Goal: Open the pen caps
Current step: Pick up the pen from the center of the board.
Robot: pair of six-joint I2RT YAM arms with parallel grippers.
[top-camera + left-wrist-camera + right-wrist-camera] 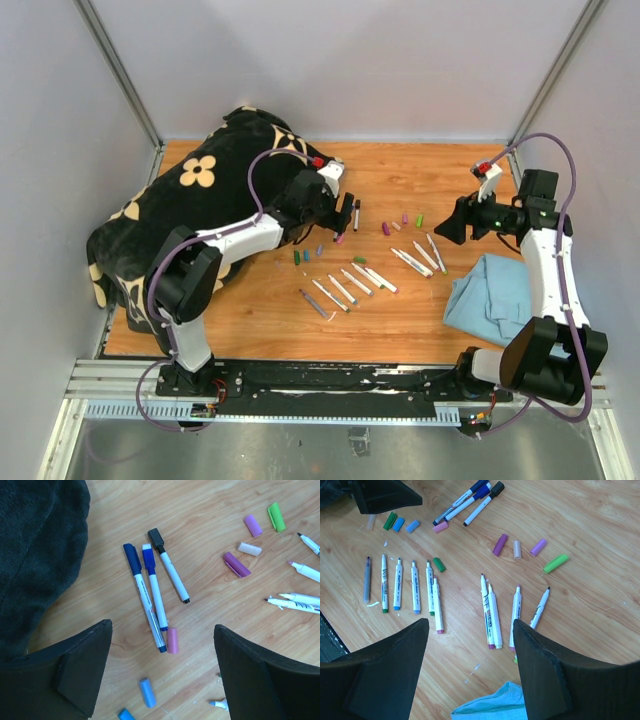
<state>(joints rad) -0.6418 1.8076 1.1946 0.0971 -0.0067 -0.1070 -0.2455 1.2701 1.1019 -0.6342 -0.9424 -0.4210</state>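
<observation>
From above, the left end effector [330, 222] hangs over the wooden worktop [400, 325] just beside a black flowered cloth [190, 205]. Its jaws are spread wide and hold nothing. The right end effector [448, 228] hovers at the right side near a crumpled blue cloth [495, 295], also open and empty. Between the two lie rows of uncapped markers [345, 285] and loose pen caps [385, 228] scattered on the wood.

In the left wrist view, the left fingers [82, 670] stand far apart. Ahead of them lie three markers with caps on — a dark blue cap [131, 557], a blue cap [147, 559] and a black cap [156, 536]. The two blue markers lie side by side and the black one slants away. A loose pink cap [172, 640] lies at the tail end of the blue pair. To the right lie a purple cap [236, 564], a beige cap [249, 548], a lilac cap [253, 525] and a green cap [276, 516].

In the right wrist view, the right fingers [385, 675] are parted with nothing gripped. Below them the bare-tipped markers lie in two groups, and loose caps are strewn beyond. The three capped markers [470, 500] are at the top.
</observation>
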